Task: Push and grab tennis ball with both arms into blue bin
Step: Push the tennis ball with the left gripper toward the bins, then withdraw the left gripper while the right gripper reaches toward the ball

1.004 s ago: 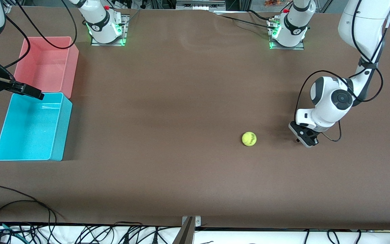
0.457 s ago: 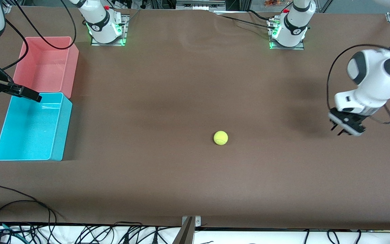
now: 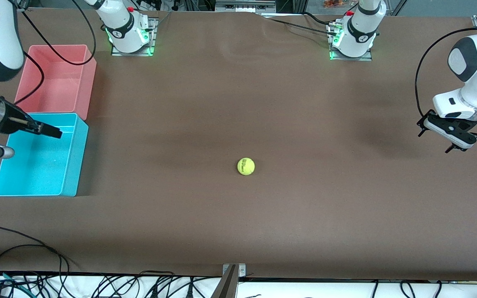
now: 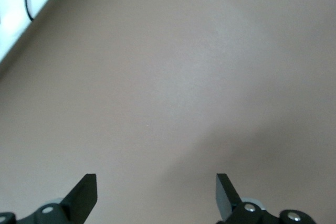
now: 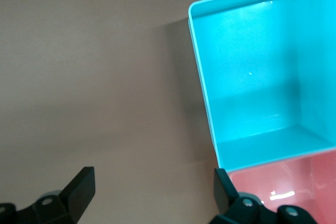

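Front view, left to right. At the left edge of the frame the right gripper [image 3: 52, 133] is hanging over the blue bin [image 3: 71, 188], its jaws standing apart with nothing between them; in the right wrist view the two dark fingertips [image 5: 79, 184] are framing bare brown surface beside the bin's corner. The blue bin is sitting at the left of the frame, toward the right arm's end of the desk [image 3: 238, 231], and is holding nothing. The pink bin [image 3: 90, 74] is standing just above it in the frame, touching or nearly touching the blue bin's upper wall, and is likewise empty.

At the upper left a separate arm's green-lit base [image 3: 128, 35] is showing, with a black cable looping down beside it.

Near the centre of the frame, slightly below mid-height, the tennis ball [image 3: 246, 166] is lying on the open desk, well apart from the blue bin and from both grippers, its dark printed logo facing up.

At the upper right of centre another separate arm's green-lit base [image 3: 352, 39] is showing.

At the right edge of the frame the left gripper [image 3: 449, 138] is hovering above the desk, well apart from the ball, its jaws spread wide and empty; the left wrist view is showing only plain brown surface between the fingertips [image 4: 86, 192].

Loose black cables [image 3: 23, 265] are trailing along the bottom edge.
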Controlling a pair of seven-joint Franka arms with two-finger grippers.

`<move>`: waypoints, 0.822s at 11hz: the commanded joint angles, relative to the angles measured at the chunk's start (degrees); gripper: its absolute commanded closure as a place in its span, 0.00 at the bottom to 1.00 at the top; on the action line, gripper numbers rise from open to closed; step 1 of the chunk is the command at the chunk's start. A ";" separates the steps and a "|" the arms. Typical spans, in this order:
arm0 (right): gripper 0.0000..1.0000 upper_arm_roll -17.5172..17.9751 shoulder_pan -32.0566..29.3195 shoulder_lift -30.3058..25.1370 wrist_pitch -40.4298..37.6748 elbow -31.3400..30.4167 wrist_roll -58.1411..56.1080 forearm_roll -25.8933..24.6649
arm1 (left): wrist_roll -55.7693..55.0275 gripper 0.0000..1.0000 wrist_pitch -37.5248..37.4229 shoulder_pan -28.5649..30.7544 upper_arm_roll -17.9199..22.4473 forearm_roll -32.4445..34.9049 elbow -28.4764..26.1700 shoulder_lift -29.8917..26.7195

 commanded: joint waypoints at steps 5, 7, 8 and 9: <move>0.00 0.50 3.22 6.05 7.34 -2.91 -5.88 1.79 | -1.34 0.00 -3.76 4.97 -0.50 0.92 -0.50 -12.25; 0.00 0.50 5.24 7.12 10.74 -4.39 -11.67 1.88 | -8.14 0.00 -12.59 5.06 -1.38 0.92 3.51 -13.67; 0.00 0.59 5.43 7.29 13.12 -5.45 -11.95 1.88 | -13.50 0.00 -16.99 4.88 -1.47 1.01 6.32 -13.58; 0.00 1.11 5.95 7.73 14.71 -6.24 -13.26 1.88 | -16.51 0.00 -20.52 4.71 -2.34 1.10 8.96 -13.58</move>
